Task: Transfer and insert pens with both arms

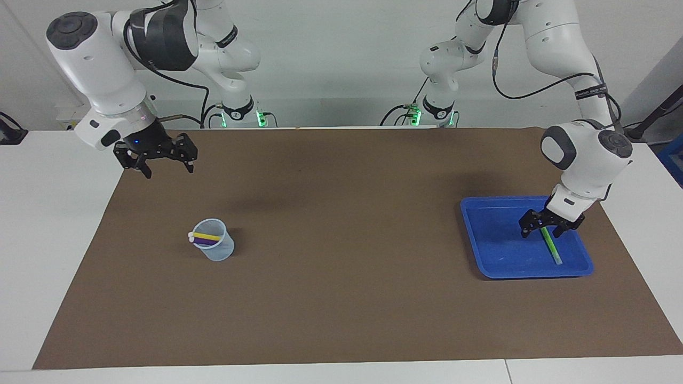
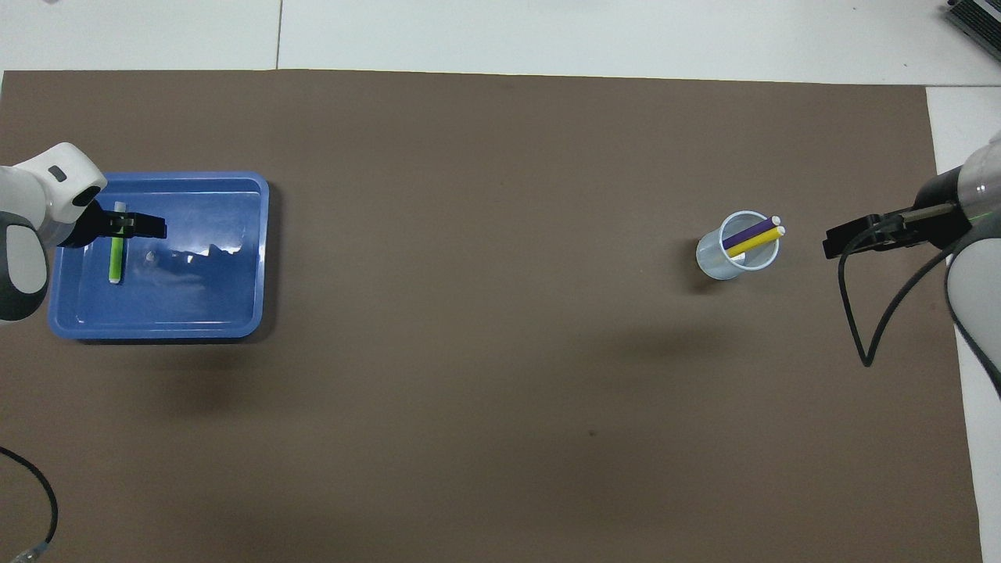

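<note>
A bright green pen (image 1: 553, 249) (image 2: 116, 264) lies flat in the blue tray (image 1: 496, 261) (image 2: 235, 305), its pale end pointing away from the robots. My left gripper (image 1: 541, 233) (image 2: 122, 225) is low above the tray, open, over the pen. A yellow pen (image 1: 207, 236) (image 2: 755, 242) and a purple pen (image 1: 205, 241) (image 2: 746, 233) lean inside a clear cup (image 1: 216, 250) (image 2: 723, 262). My right gripper (image 1: 166, 169) (image 2: 843, 242) hangs open and holds nothing, over the mat beside the cup toward the right arm's end.
A brown mat (image 1: 341, 266) covers the table, with the tray toward the left arm's end and the cup toward the right arm's. A black cable (image 2: 860, 344) loops down from the right wrist over the mat's edge.
</note>
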